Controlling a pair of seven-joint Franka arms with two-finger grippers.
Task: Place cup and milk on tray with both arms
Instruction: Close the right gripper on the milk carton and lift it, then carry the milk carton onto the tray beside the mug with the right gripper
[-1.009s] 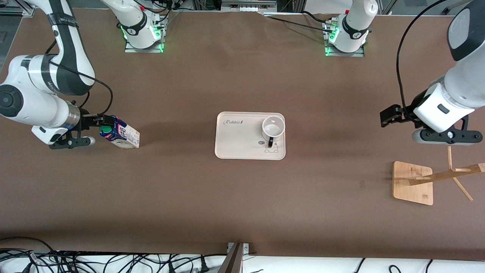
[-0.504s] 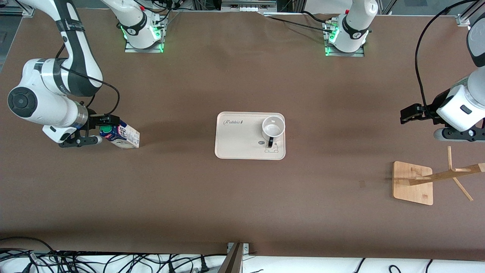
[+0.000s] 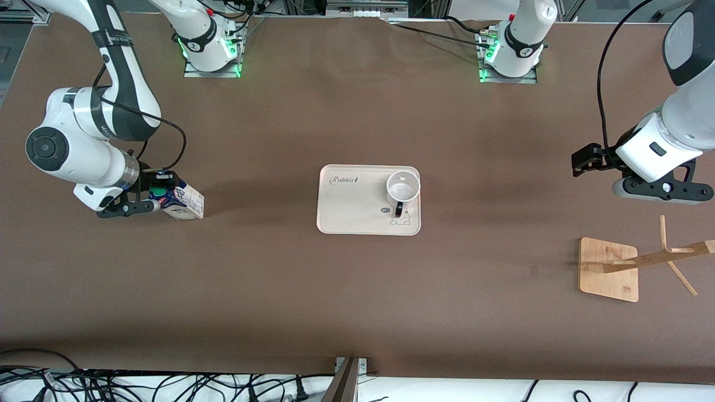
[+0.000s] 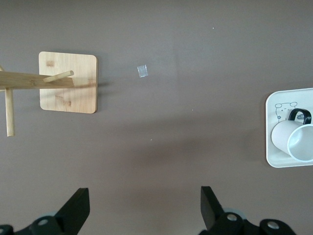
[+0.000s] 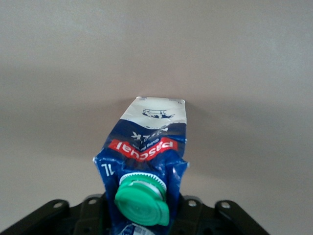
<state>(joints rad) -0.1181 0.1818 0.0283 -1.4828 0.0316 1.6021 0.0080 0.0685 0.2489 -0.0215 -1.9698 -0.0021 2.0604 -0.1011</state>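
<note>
The milk [image 3: 181, 201] stands at the right arm's end of the table, its top pinched in the right gripper's [image 3: 157, 192] jaws. The left gripper [image 3: 584, 159] waits, jaws spread.

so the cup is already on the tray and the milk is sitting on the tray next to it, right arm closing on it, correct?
Not quite. The front view shows the milk on the bare table toward the right arm's end, well apart from the tray, not on it. The rest holds: the cup stands on the tray, and the right gripper is closed around the milk's top.
</note>
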